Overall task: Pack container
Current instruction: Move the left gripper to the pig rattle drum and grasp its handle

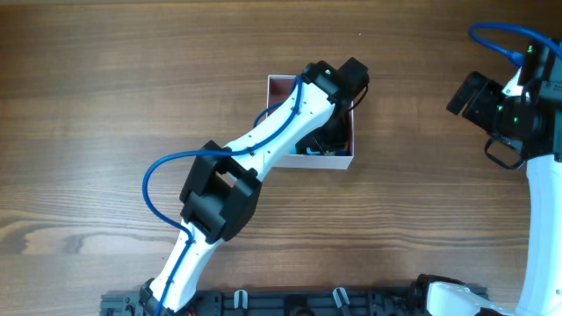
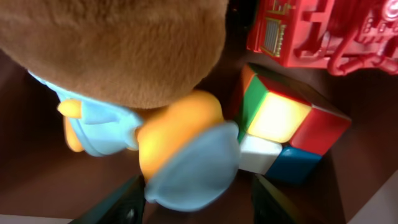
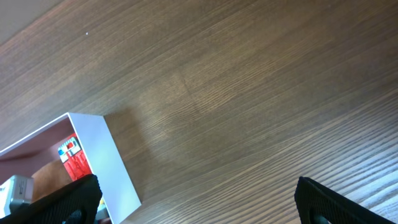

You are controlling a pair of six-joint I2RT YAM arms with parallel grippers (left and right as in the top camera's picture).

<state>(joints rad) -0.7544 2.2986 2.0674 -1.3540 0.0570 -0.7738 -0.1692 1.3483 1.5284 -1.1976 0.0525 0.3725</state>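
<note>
L gripper (image 2: 196, 182) hangs inside the container (image 1: 338, 161), a white box w/ mauve interior at the ctr of the wooden table (image 1: 105, 105). Its fingers (image 2: 127, 202) stand apart either side of the light-blue sole of a brown plush toy (image 2: 118, 50). Only the left finger appears to touch the sole. A multicolour puzzle cube (image 2: 280, 121) sits just right of the plush, w/ a red plastic toy (image 2: 323, 34) beyond it, both in the box. R gripper (image 3: 198, 183) hovers over bare wood well to the right of the container, jaws spread wide and holding nothing.
</note>
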